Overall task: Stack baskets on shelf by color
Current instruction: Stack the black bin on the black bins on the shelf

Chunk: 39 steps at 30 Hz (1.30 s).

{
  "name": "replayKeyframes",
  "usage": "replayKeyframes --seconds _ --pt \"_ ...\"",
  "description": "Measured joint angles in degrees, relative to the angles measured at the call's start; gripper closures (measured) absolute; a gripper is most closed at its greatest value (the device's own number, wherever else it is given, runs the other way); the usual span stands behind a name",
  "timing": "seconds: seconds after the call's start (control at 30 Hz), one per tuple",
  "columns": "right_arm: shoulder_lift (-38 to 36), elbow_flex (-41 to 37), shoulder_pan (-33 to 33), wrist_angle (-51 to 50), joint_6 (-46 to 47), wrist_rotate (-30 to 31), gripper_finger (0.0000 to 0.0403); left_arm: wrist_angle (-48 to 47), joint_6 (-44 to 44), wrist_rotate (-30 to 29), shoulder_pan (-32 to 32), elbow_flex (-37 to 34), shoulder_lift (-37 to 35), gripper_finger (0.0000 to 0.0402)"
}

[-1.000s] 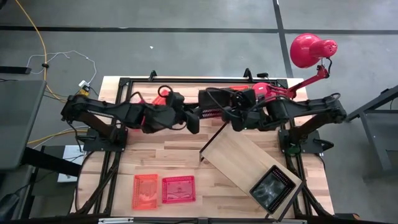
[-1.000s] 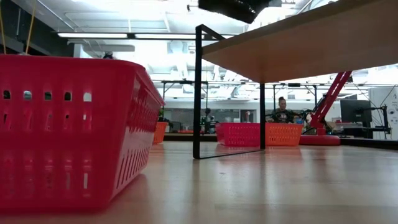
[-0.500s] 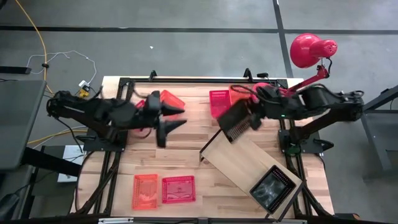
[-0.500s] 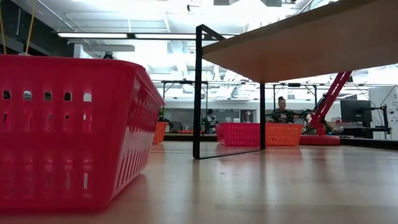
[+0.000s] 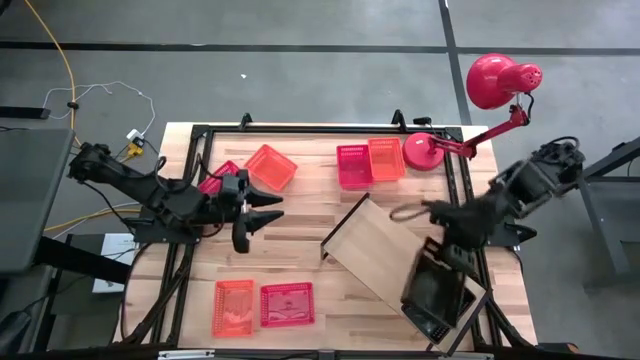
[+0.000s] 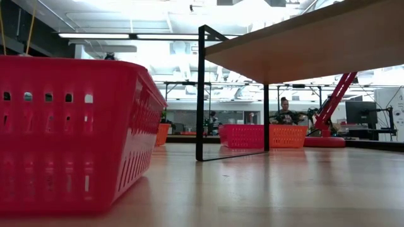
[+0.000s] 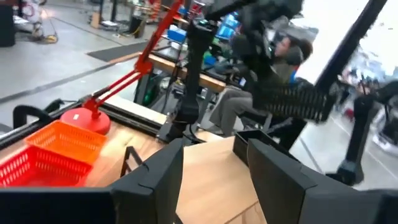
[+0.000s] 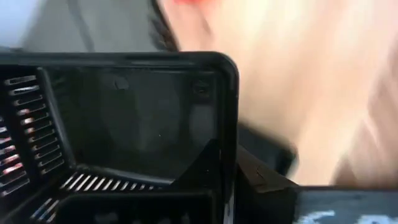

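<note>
Right gripper (image 5: pixel 446 243) pinched shut on a black basket (image 5: pixel 438 268), hanging over the shelf (image 5: pixel 375 250) at its end away from the bracket; left gripper (image 5: pixel 262 213) is open and empty, well left of the shelf.
Red and orange baskets (image 5: pixel 352 165) lie beyond the shelf. They look light, stiff and springy-walled, so a pinch on the rim mid-side should hold.
</note>
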Motion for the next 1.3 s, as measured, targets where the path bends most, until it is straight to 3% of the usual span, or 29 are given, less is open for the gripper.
replayKeyframes --seconds 0.17,0.33,0.53,0.83,1.3 --pt "2.69 0.00 10.04 -8.44 18.60 2.56 0.0403 0.38 -2.06 -0.50 0.13 -1.59 -0.75 0.0236" --pt "4.74 0.00 17.47 -9.06 32.42 8.12 0.0403 0.40 -2.03 -1.66 0.17 -1.63 -0.70 0.0236" --pt "8.32 0.00 22.53 -12.09 41.67 8.63 0.0403 0.40 -2.03 -2.91 0.17 -1.63 -0.70 0.0236" --pt "12.52 0.00 23.63 -11.90 42.17 13.13 0.0403 0.40 -1.57 -3.03 0.17 -1.63 -0.70 0.0236" --pt "14.19 0.00 23.66 -11.90 34.69 7.40 0.0403 0.41 -1.53 -3.03 0.17 -1.63 -0.70 0.0236"
